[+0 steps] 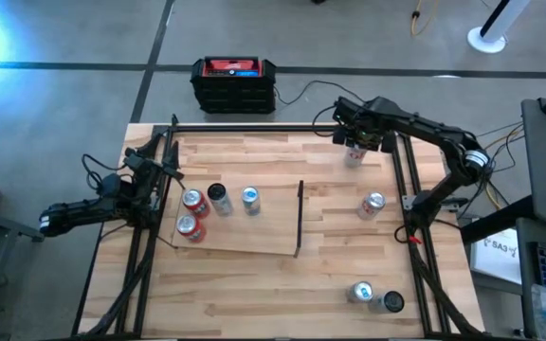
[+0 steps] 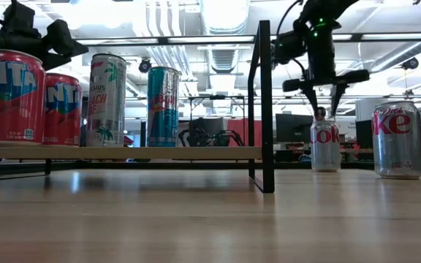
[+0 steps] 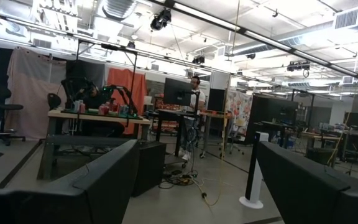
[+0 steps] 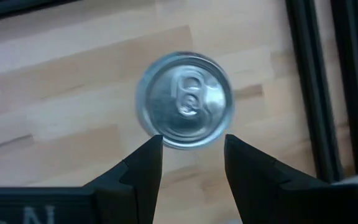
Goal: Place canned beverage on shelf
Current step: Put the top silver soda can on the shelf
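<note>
The shelf (image 1: 254,232) is a pale board with a black upright bar (image 1: 300,218) at its right end; it also shows in the low view (image 2: 159,153). Two red cans (image 1: 191,214), a dark-topped can (image 1: 218,197) and a blue can (image 1: 251,198) stand on it. My right gripper (image 1: 354,142) is open, pointing down just above a silver-and-red can (image 4: 185,99) that stands upright on the table at the far right (image 2: 325,142). Its fingers are above the can's top, apart from it. My left gripper (image 1: 164,159) is open and empty at the table's far left.
Another silver can (image 1: 373,204) stands on the table right of the shelf, and two more cans (image 1: 374,296) stand near the front right corner. Black frame rails (image 1: 401,180) run along the table's right side, close to my right arm. A black box (image 1: 234,83) sits beyond the far edge.
</note>
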Motion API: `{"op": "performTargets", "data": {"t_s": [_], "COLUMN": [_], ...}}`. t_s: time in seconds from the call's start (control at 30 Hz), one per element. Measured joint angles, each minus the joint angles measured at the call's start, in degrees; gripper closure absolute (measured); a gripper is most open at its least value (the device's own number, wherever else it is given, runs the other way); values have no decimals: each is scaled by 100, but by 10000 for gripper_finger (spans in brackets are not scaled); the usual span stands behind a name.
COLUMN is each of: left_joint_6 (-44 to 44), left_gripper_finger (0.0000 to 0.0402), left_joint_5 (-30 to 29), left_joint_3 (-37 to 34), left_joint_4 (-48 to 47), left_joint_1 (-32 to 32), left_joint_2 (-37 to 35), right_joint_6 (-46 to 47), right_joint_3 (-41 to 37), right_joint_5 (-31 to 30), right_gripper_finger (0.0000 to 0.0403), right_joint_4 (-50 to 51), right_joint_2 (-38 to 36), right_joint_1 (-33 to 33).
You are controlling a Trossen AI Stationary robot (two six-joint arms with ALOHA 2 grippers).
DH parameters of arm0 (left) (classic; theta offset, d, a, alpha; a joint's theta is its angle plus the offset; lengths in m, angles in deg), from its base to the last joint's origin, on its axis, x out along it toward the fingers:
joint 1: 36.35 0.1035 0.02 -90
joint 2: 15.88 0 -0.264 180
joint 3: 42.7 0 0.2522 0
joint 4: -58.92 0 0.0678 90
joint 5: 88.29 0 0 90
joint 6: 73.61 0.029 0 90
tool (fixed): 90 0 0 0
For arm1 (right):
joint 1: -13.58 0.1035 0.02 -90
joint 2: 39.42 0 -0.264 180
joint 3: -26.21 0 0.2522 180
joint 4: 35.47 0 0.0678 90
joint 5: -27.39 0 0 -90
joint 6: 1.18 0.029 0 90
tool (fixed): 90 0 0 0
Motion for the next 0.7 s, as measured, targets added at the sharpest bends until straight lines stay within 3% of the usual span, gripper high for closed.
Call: {"op": "performTargets", "data": {"t_s": [0.17, 0.5, 0.7], "left_joint_6": [1, 0, 0], "left_gripper_finger": [91, 91, 91], "left_joint_5": [0, -2, 0], "left_joint_3": [0, 0, 0], "left_joint_4": [0, 0, 0], "left_joint_1": [0, 0, 0], "left_joint_2": [0, 0, 0], "right_joint_6": [131, 132, 94], "right_joint_3": [0, 0, -13], "right_joint_5": [0, 1, -158], "right_gripper_finger": [222, 116, 88], "right_joint_4": [243, 155, -158], "right_joint_2": [-15, -15, -13], "right_joint_1": [12, 12, -1]}}
